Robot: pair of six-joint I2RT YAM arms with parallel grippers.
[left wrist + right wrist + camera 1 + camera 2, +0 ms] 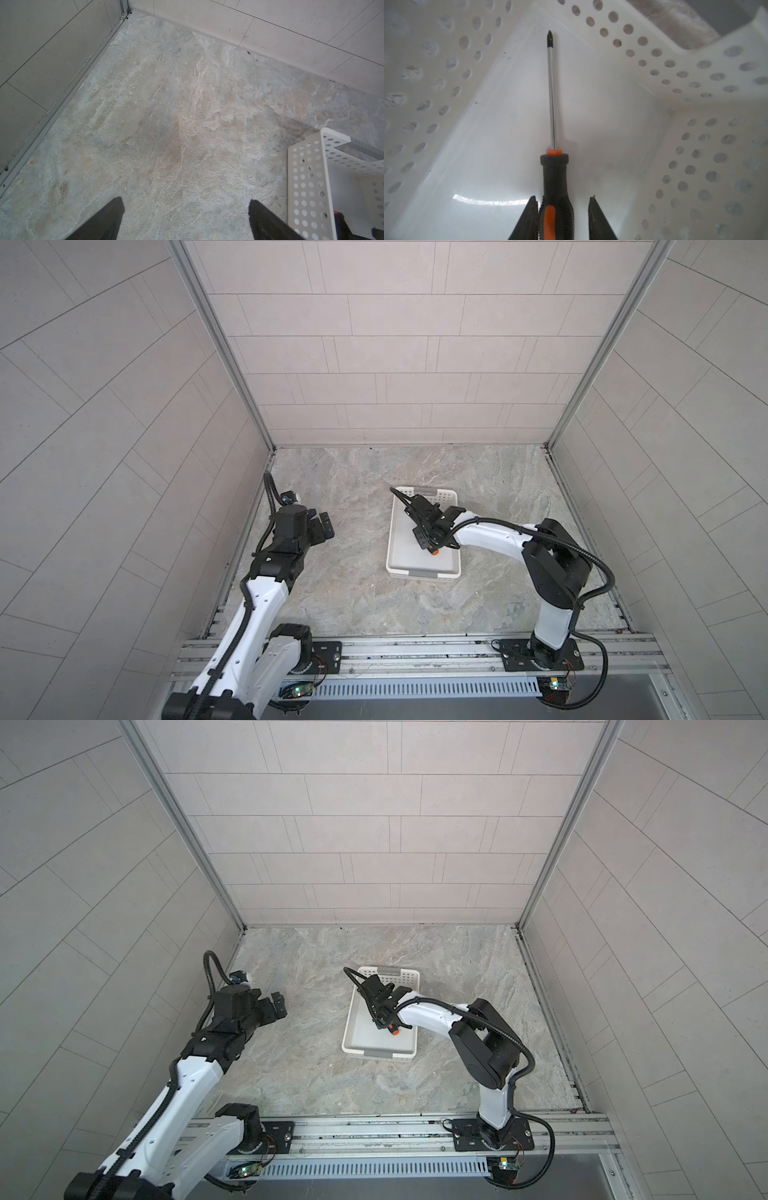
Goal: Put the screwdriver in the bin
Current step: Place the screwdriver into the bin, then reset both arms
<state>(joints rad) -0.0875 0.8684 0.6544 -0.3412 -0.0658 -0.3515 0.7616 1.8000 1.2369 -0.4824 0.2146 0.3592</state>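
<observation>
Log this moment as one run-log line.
screwdriver inside bin | right jaws parted around handle, gap one side | left jaws open over table

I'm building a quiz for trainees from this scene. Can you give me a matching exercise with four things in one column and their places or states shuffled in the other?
1 screwdriver
2 bin
3 left gripper
4 right gripper

A open over bare table
B black and orange, inside the bin
C down in the bin, jaws parted
D white, standing on the table

Pairs: 1-B, 2-D, 3-A, 4-C
</observation>
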